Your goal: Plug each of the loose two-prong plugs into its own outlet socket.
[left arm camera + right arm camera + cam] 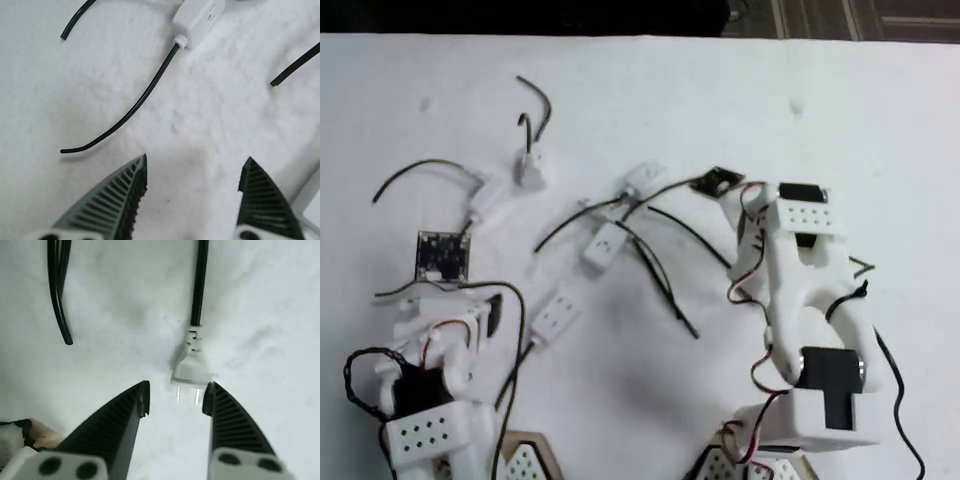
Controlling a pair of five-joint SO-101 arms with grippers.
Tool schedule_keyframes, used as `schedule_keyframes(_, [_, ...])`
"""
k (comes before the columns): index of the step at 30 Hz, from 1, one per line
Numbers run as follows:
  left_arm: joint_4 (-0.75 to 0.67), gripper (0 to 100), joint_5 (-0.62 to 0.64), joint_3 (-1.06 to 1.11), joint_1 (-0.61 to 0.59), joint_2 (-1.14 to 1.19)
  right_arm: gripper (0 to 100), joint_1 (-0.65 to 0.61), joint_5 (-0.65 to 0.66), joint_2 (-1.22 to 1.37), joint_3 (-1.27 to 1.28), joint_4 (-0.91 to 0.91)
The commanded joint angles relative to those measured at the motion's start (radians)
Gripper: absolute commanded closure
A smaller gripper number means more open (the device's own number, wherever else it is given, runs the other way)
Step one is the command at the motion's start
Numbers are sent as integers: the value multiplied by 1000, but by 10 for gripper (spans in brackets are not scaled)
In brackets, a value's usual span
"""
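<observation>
— What does the right wrist camera give you that the overhead one doesn't?

— The detail. The right gripper [177, 388] stands open, its dark ribbed fingers [120, 425] spread. A white two-prong plug [191, 371] lies flat on the table [260, 315] just beyond the tips, with its prongs pointing back into the gap between them. One prong sits right beside a fingertip; whether they touch I cannot tell. Its black cord [200, 285] runs straight away from the gripper.

— And from above?

— There the right arm [810, 290] is extended toward the middle of the table, and its own body covers most of that gripper. The prongs are too small to pick out.

— The left side?

— The left gripper [195, 160] is spread wide too, holding nothing, over bare white tabletop. Ahead of it lies a white outlet socket [198, 19], slots facing up — well apart from the fingertips. A black lead [145, 97] curves from it to a loose end.

— What else is lying around?

— In the high view several white outlet blocks [557, 315] lie scattered mid-table, and loose black wires [655, 265] cross one another between the two arms. The small dark circuit board [442, 255] at the end of the left arm [425, 430] is that arm's own wrist camera.
</observation>
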Motion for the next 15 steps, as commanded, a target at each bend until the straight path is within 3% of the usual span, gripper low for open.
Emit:
schedule_keyframes(1, [-5,706,3,-5,2,-10,822,10,97,4,34,-8])
schedule_keyframes(5, [-3,706,3,-5,2,-10,822,10,178,50,51,-7])
schedule_keyframes(15, [-2,706,3,-5,1,-10,843,16,180,185,48,-73])
